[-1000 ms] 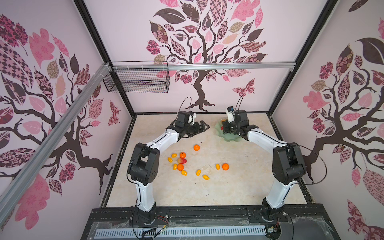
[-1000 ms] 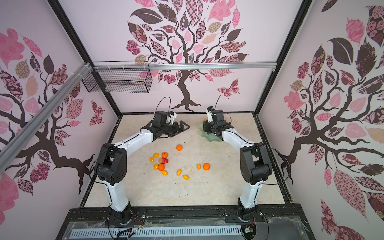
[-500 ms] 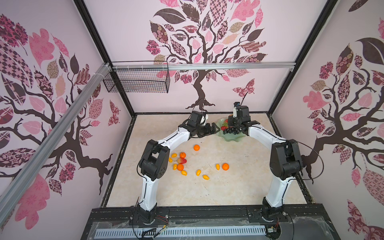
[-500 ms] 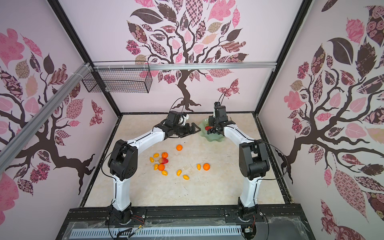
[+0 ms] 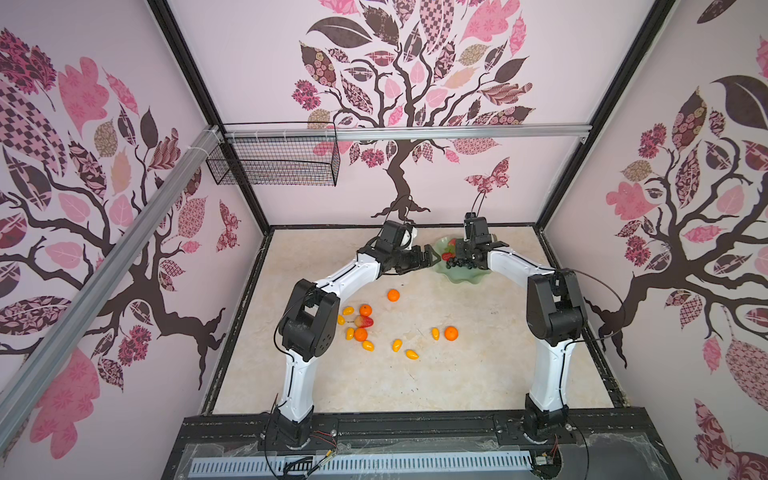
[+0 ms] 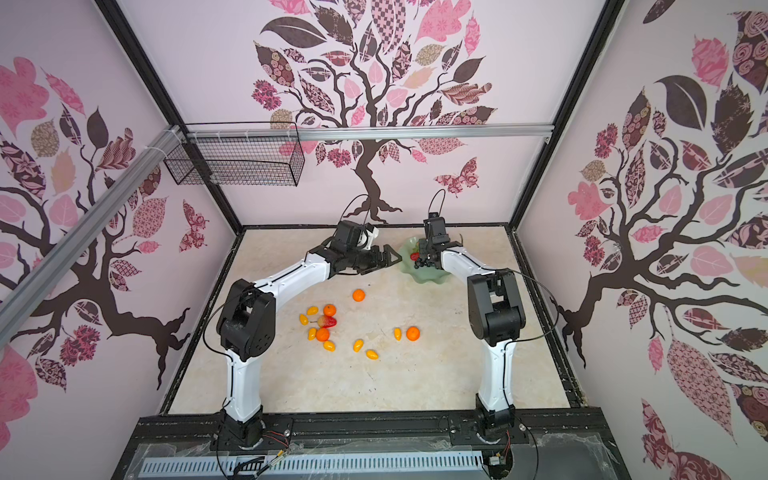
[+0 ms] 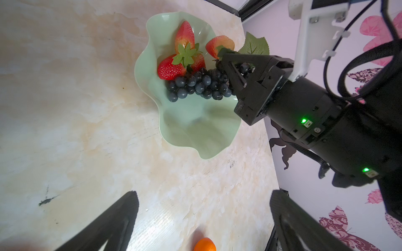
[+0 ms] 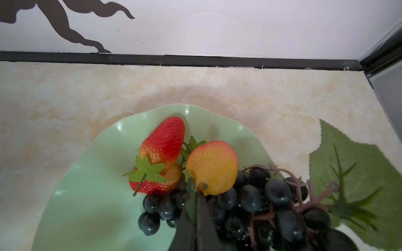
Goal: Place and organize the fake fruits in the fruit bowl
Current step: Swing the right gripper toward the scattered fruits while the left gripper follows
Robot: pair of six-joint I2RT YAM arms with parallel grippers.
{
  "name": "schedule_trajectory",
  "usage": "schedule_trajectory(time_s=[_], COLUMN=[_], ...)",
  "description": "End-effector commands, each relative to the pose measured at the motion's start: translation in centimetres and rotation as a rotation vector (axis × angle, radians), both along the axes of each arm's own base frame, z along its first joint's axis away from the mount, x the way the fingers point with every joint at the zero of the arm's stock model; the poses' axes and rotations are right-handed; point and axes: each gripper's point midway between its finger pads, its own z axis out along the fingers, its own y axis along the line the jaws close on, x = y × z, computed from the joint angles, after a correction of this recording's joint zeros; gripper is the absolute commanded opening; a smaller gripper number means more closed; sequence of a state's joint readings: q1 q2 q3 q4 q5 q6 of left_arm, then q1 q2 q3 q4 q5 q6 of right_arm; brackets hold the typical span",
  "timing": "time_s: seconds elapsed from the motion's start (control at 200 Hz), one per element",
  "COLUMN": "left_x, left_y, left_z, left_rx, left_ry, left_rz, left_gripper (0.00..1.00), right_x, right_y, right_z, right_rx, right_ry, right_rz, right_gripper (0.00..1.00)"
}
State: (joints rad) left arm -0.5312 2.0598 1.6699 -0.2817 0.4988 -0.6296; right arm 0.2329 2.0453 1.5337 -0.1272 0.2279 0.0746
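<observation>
Here, the right gripper [image 8: 196, 195] is clenched inside the fruit bowl [image 8: 87, 195]. Its two dark fingers meet, and a sliver of green is pinched between them at the stem end of a pale strawberry [image 8: 213, 165], which is yellow-orange with a red blush. The left gripper [image 7: 204, 193] hangs released, its jaws wide and holding nothing. In both top views it is just beside the bowl's rim.

The bowl is a shallow, glossy, pale green dish with a wavy, ruffled edge. It sits near the back wall on the matte, marbled beige table [image 5: 457, 374]. In it lie red strawberries [image 7: 169, 69], dimpled and seeded, with jagged green tops. They touch a grape bunch [image 7: 200, 84] of smooth, round, dark berries on a knobbly purplish stalk. Its serrated, veined leaf [image 8: 359, 169] hangs out over the rim.

Well apart from the bowl, on the table, lie four round orange tangerines [image 5: 393, 295], several small oval kumquats [image 5: 397, 345] and one more strawberry [image 5: 365, 321].
</observation>
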Motion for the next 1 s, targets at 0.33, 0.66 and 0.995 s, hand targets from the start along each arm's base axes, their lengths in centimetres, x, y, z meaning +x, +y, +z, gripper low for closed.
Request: schedule_trajectory(time_s=[0.33, 0.66, 0.995], left_x=[-0.3, -1.9, -6.0], left_y=[0.1, 1.2, 5.0], left_z=[0.1, 2.3, 3.4], left_rx=[0.006, 0.003, 0.057], left_ry=[-0.011, -0.021, -0.023], left_rz=[-0.004, 0.011, 0.069], left_gripper=[0.99, 0.99, 0.99], right_x=[0.4, -1.0, -5.8], right_y=[1.4, 3.5, 4.9], right_z=[-0.3, 5.1, 7.8], right_rx=[0.05, 0.153, 0.18], right_ry=[0.018, -0.1, -0.116], right_rz=[0.073, 0.18, 0.229], right_gripper=[0.22, 0.42, 0.49])
